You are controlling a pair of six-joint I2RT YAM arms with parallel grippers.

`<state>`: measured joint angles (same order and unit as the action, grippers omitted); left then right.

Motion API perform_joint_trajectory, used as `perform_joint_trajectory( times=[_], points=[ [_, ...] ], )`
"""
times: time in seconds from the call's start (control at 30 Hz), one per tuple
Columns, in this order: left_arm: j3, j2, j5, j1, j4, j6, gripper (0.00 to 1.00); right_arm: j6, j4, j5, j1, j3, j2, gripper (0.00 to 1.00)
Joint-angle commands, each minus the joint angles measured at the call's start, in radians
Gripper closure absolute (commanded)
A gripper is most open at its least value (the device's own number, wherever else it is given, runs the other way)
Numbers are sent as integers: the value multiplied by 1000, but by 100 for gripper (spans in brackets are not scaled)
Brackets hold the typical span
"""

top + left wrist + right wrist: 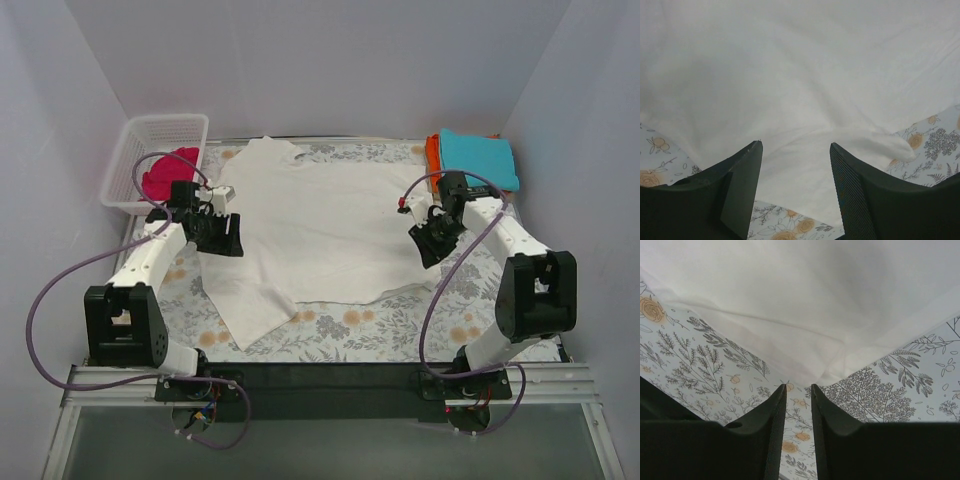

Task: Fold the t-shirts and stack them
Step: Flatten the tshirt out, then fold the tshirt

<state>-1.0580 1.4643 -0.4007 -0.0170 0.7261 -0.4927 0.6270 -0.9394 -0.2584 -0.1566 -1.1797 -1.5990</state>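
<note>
Work looks partly done. The flat teal cloth t-shirt lies folded on the folded orange cloth t-shirt at 2 o'clock. The crumpled magenta cloth t-shirt sits in the white plastic mesh basket at 10 o'clock. The big soft off-white cloth t-shirt lies spread out in the middle of the flowery table cover. It is smooth with soft wrinkles and not folded yet.

Your left gripper has its jaws spread wide over the shirt's 9 o'clock edge and holds nothing. Your right gripper, at 3 o'clock, shows only a thin gap and holds nothing. It sits just short of a shirt corner.
</note>
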Motion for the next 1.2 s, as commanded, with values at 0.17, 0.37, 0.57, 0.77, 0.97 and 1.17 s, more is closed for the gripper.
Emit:
perform_joint_trajectory(
  times=[0.17,0.37,0.57,0.77,0.97,1.17],
  points=[
    [98,-134,65,-1,10,43,46,-107,-4,7,9,-67,-73,69],
    [111,-117,77,-1,6,51,46,-93,-25,-27,9,-3,-43,65],
    [133,-105,85,-1,-22,39,46,-104,-1,4,14,20,-67,65],
    [131,-96,89,-1,-28,40,46,-131,16,33,34,17,-108,48],
    [136,-76,85,-1,-48,33,46,-131,14,-14,52,49,-119,54],
    [156,-50,86,-1,-67,20,46,-141,1,-71,98,42,-154,62]
  ],
)
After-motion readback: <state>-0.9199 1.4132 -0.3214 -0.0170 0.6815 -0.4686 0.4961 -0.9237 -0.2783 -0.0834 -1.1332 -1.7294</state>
